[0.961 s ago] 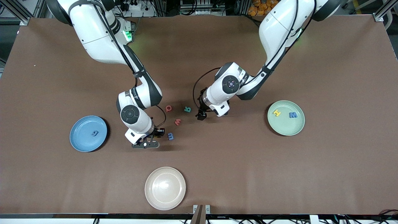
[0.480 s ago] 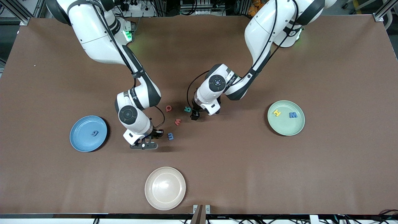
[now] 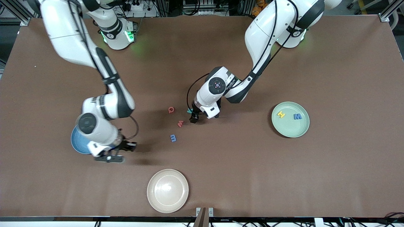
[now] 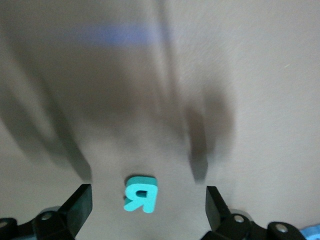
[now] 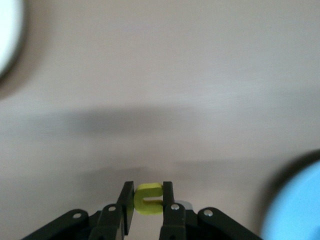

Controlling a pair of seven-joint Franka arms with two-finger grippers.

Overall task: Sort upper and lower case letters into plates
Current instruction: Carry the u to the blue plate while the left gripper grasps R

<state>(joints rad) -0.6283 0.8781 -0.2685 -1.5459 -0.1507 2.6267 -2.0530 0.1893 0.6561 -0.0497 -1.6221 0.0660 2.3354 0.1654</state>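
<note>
We see a yellow letter (image 5: 148, 198) pinched in the right tool (image 5: 148, 200), over the counter (image 3: 221, 176) beside the blue plate (image 3: 75, 145). The teal R (image 4: 140, 193) lies mid-counter between the wide-spread fingers (image 4: 80, 205) of the left tool (image 3: 193, 118). Close by lie a red Q (image 3: 170, 109), a red w (image 3: 180, 123) and a blue m (image 3: 173, 137). The mint plate (image 3: 290, 130), toward the left arm's end, holds a yellow H (image 3: 280, 114) and a blue W (image 3: 297, 116).

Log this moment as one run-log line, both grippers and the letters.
right gripper: shut on yellow letter, beside blue plate | left gripper: open over teal R | mint plate: yellow H, blue W
</note>
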